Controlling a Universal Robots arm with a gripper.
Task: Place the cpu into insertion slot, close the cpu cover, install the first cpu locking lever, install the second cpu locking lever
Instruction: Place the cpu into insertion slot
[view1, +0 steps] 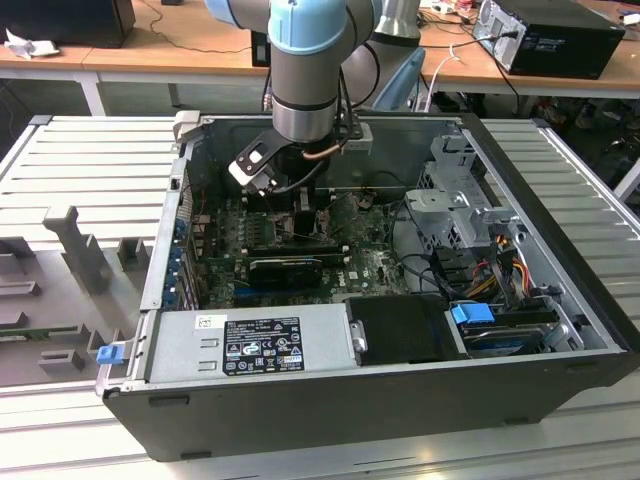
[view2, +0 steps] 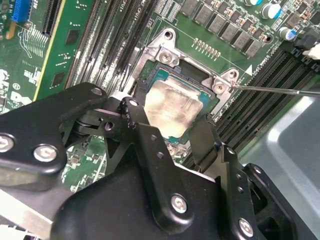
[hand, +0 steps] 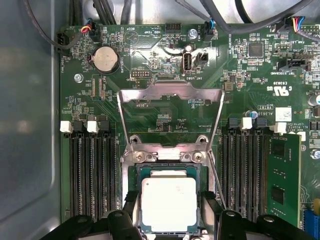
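From the exterior view I get the wide setting: the grey-and-blue jointed arm (view1: 305, 70) reaches down into the open black desktop computer case (view1: 330, 410), which lies on the ribbed grey metal worktop (view1: 90, 150). The gripper (view1: 290, 195) is low over the green motherboard (view1: 300, 245), beyond the silver boxy power supply (view1: 250, 345). The wrist cameras give me the detail. In both wrist views the small square cpu with its dull silvery metal top (hand: 168, 202) (view2: 172, 107) lies flat in the socket. The gripper (hand: 170, 197) (view2: 167, 118) straddles it, and its black fingers (hand: 214, 207) (view2: 135, 120) are wide open on either side of the chip. The first wrist view shows me the thin grey metal frame of the cpu cover (hand: 150, 95) swung up and back on its hinge, away from the chip, with the board visible through its opening. The second wrist view adds a thin steel locking lever rod (view2: 275, 90) running out from the socket's corner over the black memory slots (view2: 260, 100).
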